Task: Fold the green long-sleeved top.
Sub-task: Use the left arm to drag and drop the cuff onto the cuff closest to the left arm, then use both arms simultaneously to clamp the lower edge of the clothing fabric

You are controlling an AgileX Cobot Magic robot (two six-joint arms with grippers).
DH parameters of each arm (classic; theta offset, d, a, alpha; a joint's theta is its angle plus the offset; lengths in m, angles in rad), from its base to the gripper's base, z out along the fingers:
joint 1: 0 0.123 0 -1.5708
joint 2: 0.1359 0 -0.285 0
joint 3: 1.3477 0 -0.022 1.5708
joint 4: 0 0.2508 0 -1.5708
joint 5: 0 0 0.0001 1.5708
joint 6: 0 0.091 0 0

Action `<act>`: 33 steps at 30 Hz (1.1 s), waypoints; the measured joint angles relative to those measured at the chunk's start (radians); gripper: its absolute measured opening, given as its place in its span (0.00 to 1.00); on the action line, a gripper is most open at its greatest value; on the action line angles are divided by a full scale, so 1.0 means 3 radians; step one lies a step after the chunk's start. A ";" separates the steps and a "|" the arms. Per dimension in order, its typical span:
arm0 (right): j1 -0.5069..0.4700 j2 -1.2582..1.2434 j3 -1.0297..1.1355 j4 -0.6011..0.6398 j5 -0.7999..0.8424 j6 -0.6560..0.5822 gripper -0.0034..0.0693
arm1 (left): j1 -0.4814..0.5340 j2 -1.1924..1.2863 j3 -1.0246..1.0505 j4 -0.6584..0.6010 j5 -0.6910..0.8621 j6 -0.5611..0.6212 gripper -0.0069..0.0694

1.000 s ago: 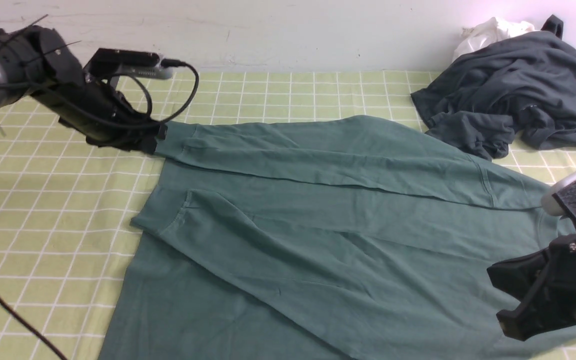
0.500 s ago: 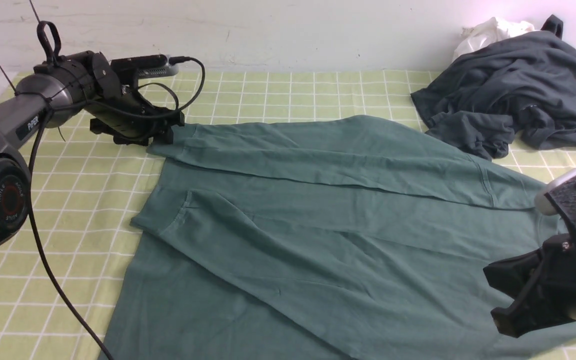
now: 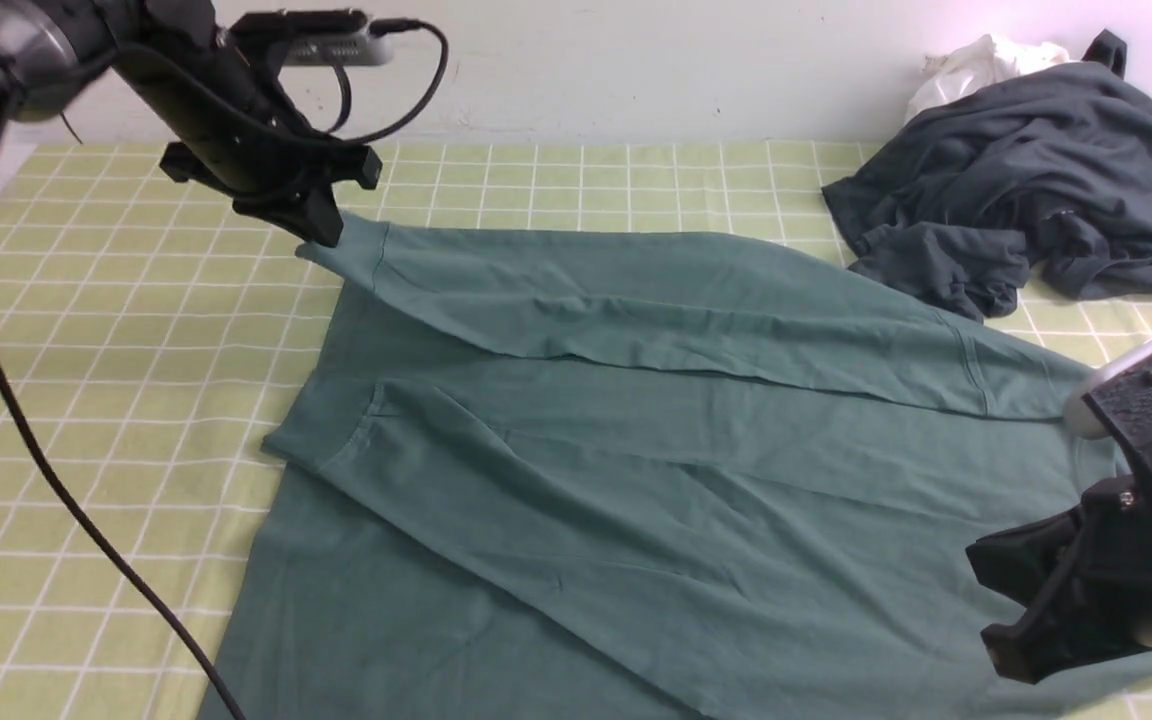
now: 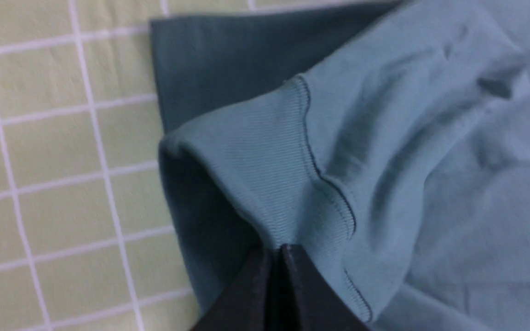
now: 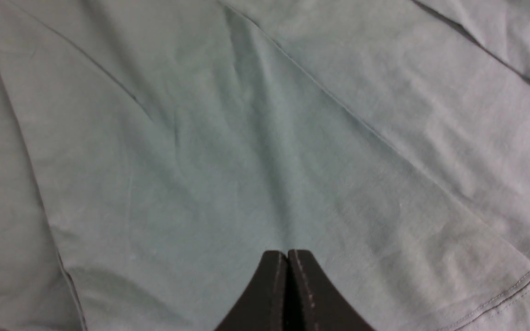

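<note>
Pinching the ribbed cuff (image 4: pixel 265 184) of one sleeve, the left hand (image 4: pixel 279 252) is clamped tight on the fabric, and the cuff tents up off the counter (image 3: pixel 136 350) right at its fingertips. The grip looks meant to carry that sleeve across the body as a fold.

The green long-sleeved top (image 3: pixel 636 470) spreads flat from the left hand towards the right hand (image 5: pixel 287 257). Both sleeves are laid over the body, and the second cuff lies loose on the robot's side of the left hand.

The right hand hangs over the opposite end of the top, its fingers pressed together on nothing. They do not touch the cloth. It may be waiting there to steady that end.

Beyond the right hand, just beside the top, a dark grey garment (image 3: pixel 1026 200) lies crumpled with a white cloth (image 3: pixel 976 62) behind it. No box, basket or other container shows.
</note>
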 joint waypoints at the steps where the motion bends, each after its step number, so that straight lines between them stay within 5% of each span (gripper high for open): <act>1: 0.0000 0.0000 0.0000 0.0000 0.0018 -0.0003 0.03 | -0.0021 -0.0142 0.0147 0.0029 0.0030 0.0001 0.09; 9: 0.0000 -0.0016 0.0000 0.0000 0.0025 -0.0006 0.03 | -0.0035 -0.1117 0.1705 0.0133 0.0097 0.0031 0.09; 18: 0.0000 -0.0023 0.0000 0.0077 0.0025 -0.0006 0.03 | -0.0042 -0.1644 0.2611 0.0116 -0.0172 0.0085 0.12; 25: 0.0000 -0.0023 0.0000 0.0144 0.0044 -0.0006 0.03 | -0.0042 -0.1673 0.2970 0.0343 -0.0101 0.0071 0.38; 28: 0.0000 -0.0026 0.0000 0.0151 0.0129 -0.0006 0.03 | -0.0080 -0.1850 0.3118 0.0375 -0.0003 0.0060 0.56; 33: 0.0000 -0.0026 0.0000 0.0151 0.0192 -0.0006 0.03 | -0.0544 -0.2203 0.3663 0.0402 -0.0053 0.0491 0.66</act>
